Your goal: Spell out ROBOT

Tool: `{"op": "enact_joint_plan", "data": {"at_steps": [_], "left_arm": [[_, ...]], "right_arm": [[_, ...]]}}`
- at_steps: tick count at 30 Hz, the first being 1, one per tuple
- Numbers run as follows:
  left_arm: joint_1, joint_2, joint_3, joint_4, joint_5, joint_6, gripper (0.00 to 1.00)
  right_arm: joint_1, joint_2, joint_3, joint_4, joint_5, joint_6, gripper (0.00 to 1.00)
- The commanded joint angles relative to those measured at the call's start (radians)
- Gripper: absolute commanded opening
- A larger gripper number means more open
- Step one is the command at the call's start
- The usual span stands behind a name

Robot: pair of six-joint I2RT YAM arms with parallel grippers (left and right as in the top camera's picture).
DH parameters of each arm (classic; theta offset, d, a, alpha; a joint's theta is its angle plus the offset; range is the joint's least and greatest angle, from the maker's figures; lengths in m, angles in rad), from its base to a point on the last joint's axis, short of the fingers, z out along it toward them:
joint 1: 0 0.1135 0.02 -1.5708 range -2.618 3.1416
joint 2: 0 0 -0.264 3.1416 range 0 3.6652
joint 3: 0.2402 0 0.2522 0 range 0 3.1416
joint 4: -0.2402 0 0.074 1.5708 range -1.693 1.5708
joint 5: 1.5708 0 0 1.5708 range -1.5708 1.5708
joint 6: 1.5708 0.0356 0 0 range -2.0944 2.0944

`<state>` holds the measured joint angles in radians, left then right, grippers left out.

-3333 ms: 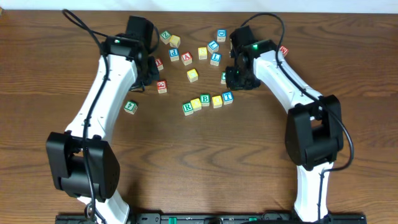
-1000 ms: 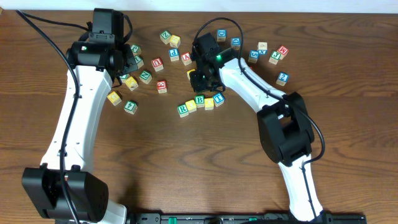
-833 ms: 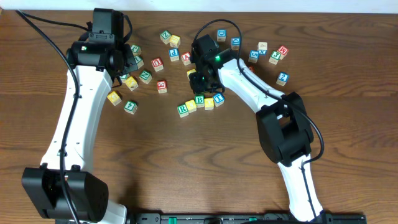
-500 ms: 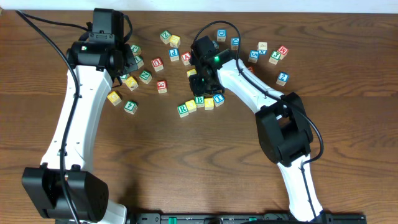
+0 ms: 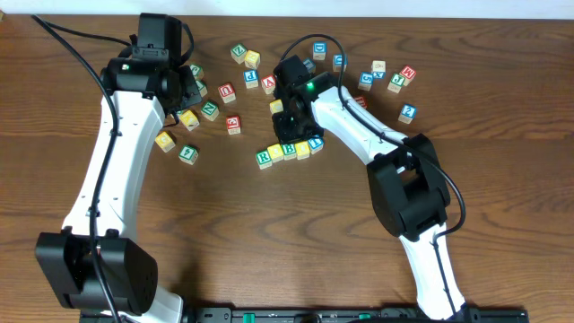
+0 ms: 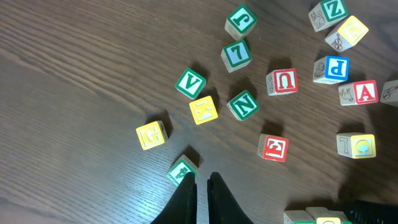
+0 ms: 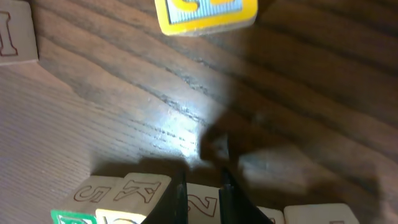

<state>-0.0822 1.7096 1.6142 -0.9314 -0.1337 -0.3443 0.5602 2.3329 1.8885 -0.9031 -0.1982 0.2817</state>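
- Nudging with the closed right gripper [image 7: 202, 182] — tips at the ROBOT row [image 5: 289, 151], near the centre of the table [image 5: 269, 233] — push gently, squarely (they skid easily).
- Left gripper [image 6: 201, 182], closed and empty, hovers toward the far-left corner.

Right wrist view: the row of cubes [image 7: 155, 202] is cut off by the lower edge. A yellow cube [image 7: 205, 15] is cropped at the top edge and a pale cube [image 7: 15, 31] at the left. Left wrist view: the same row is clipped at the bottom edge. Overhead: most letters are too small to read.
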Motion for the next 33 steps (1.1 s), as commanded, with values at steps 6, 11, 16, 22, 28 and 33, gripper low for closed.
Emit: {"op": "enact_joint_plan", "data": {"at_steps": [6, 11, 16, 22, 28, 33], "left_arm": [[-0.004, 0.012, -0.010, -0.003, 0.018, -0.016, 0.08], [-0.004, 0.012, -0.010, -0.003, 0.018, -0.016, 0.08], [-0.004, 0.012, -0.010, -0.003, 0.018, -0.016, 0.08], [-0.004, 0.012, -0.024, -0.002, 0.018, -0.016, 0.08], [-0.004, 0.013, -0.043, 0.003, 0.018, -0.016, 0.08], [-0.004, 0.013, -0.042, 0.021, 0.018, -0.016, 0.08]], "right_arm": [[0.010, 0.014, 0.008, -0.014, -0.020, 0.018, 0.13], [0.010, 0.014, 0.008, -0.017, -0.023, 0.018, 0.14], [0.010, 0.014, 0.008, -0.016, -0.023, 0.018, 0.14], [0.010, 0.014, 0.008, -0.017, -0.031, 0.018, 0.14], [0.010, 0.014, 0.008, -0.013, -0.034, 0.021, 0.15], [0.010, 0.014, 0.008, -0.011, -0.034, 0.021, 0.15]]}}
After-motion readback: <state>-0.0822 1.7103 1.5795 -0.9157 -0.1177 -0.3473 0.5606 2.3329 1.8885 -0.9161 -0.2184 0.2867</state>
